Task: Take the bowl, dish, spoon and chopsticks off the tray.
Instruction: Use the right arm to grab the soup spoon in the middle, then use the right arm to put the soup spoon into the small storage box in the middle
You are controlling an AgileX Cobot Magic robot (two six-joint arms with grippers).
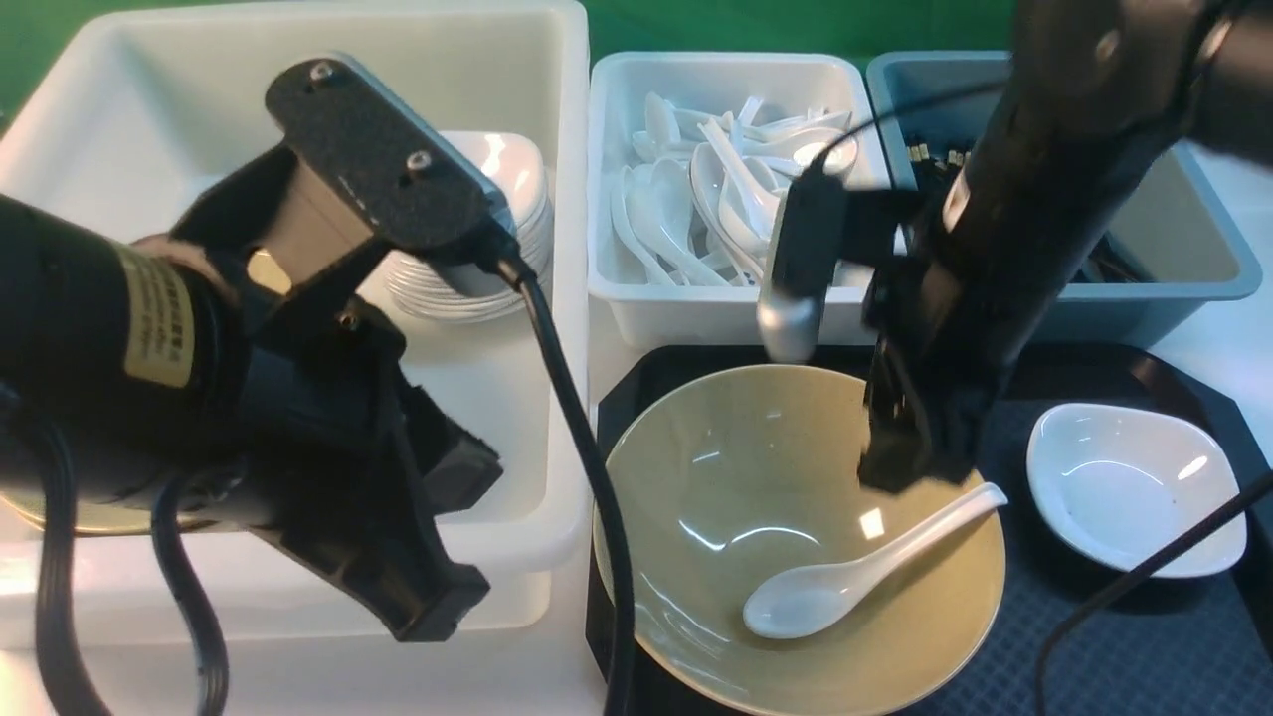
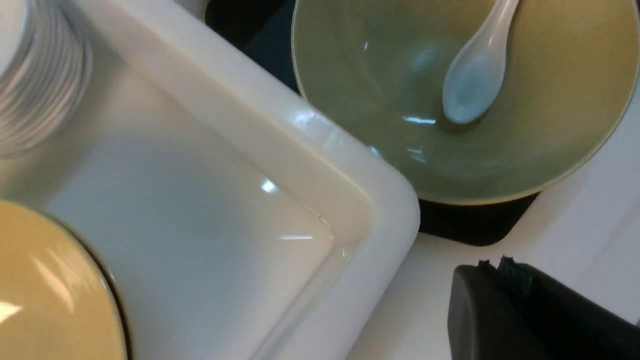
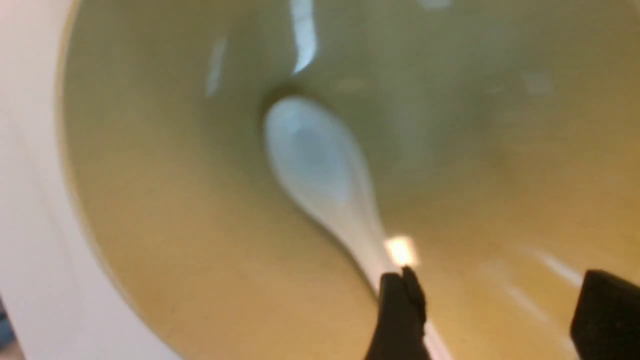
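The olive-yellow bowl [image 1: 716, 477] stands at the left end of the black tray [image 1: 1144, 636]. The white spoon [image 1: 845, 587] lies in it, scoop down, handle resting on the right rim. The small white dish [image 1: 1134, 487] sits on the tray to the right. My right gripper [image 1: 900, 467] is open, still above the bowl, over the spoon's handle. In the right wrist view the gripper [image 3: 500, 300] has the handle [image 3: 370, 240] running just inside one finger. My left gripper [image 1: 438, 607] is shut and empty by the white tub's front corner [image 2: 380, 210]. No chopsticks show on the tray.
The white tub [image 1: 567, 298] holds a stack of white dishes [image 1: 497, 199] and another yellow bowl [image 2: 50, 290]. Behind the tray stand a white bin of spoons [image 1: 716, 179] and a grey-blue bin [image 1: 1174, 288] with black chopsticks [image 1: 935, 154]. The left arm's cable [image 1: 587, 447] hangs by the bowl's left rim.
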